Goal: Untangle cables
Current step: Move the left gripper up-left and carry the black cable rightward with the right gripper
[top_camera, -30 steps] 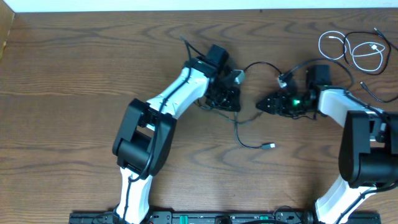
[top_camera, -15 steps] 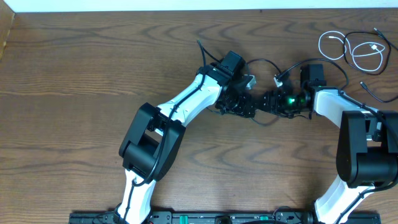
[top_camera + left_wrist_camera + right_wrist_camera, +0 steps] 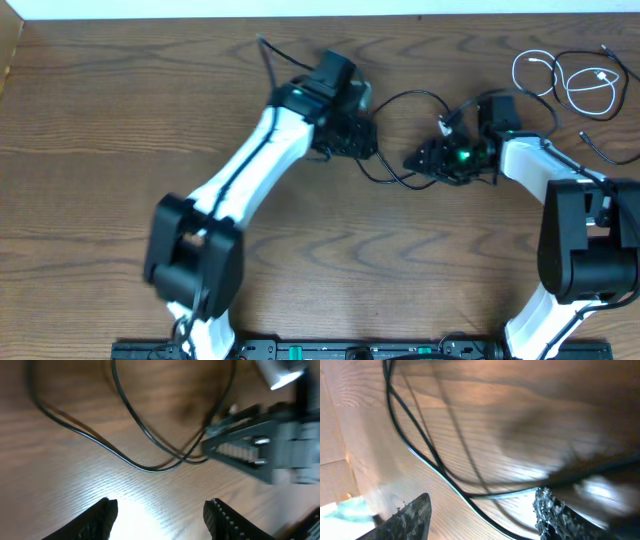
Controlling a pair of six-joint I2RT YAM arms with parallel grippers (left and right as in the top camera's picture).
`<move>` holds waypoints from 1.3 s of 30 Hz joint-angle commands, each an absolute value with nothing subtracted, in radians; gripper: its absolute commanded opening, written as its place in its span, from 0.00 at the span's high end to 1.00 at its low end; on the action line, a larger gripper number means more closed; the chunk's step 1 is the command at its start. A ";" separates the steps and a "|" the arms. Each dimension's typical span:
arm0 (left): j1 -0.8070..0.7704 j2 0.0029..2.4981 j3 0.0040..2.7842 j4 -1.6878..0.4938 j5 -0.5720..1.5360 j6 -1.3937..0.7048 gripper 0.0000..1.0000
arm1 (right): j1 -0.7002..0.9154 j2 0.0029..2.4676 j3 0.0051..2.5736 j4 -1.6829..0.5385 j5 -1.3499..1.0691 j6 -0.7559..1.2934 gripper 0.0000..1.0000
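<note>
A thin black cable (image 3: 410, 95) arcs over the wooden table between my two grippers and loops back low in front of them. In the left wrist view the black cable (image 3: 150, 467) lies as a narrow loop ahead of my left gripper (image 3: 161, 515), which is open over bare wood. My left gripper (image 3: 358, 148) and right gripper (image 3: 414, 162) face each other. My right gripper (image 3: 480, 515) is open, and the black cable (image 3: 470, 494) runs across the gap between its fingers. The white cable (image 3: 603, 75) lies coiled at the far right.
Another thin black cord (image 3: 598, 150) lies by the white coils near the table's right edge. The right gripper body (image 3: 260, 450) fills the right side of the left wrist view. A pale wall strip (image 3: 300, 8) borders the far edge.
My left gripper has opened, letting go of the black cable, and swung back up and left after reaching right. The cable's trailing end has been drawn up off the front of the table.
</note>
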State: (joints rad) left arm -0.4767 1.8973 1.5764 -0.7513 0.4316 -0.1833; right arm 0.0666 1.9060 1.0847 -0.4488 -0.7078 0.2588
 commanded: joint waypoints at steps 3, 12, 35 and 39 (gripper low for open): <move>-0.408 1.820 1.571 -0.770 0.405 -0.178 0.39 | 0.175 1.855 1.126 -0.463 -0.532 0.284 0.36; -0.278 1.776 1.571 -0.838 0.406 -0.150 0.39 | 0.269 1.855 1.127 -0.467 -0.338 -0.132 0.33; -0.257 1.776 1.571 -0.864 0.406 -0.139 0.39 | 0.373 1.859 1.071 -0.485 -0.288 -0.548 0.51; -0.257 1.776 1.571 -0.864 0.406 -0.139 0.39 | 0.372 1.859 1.036 -0.418 -0.247 -0.548 0.51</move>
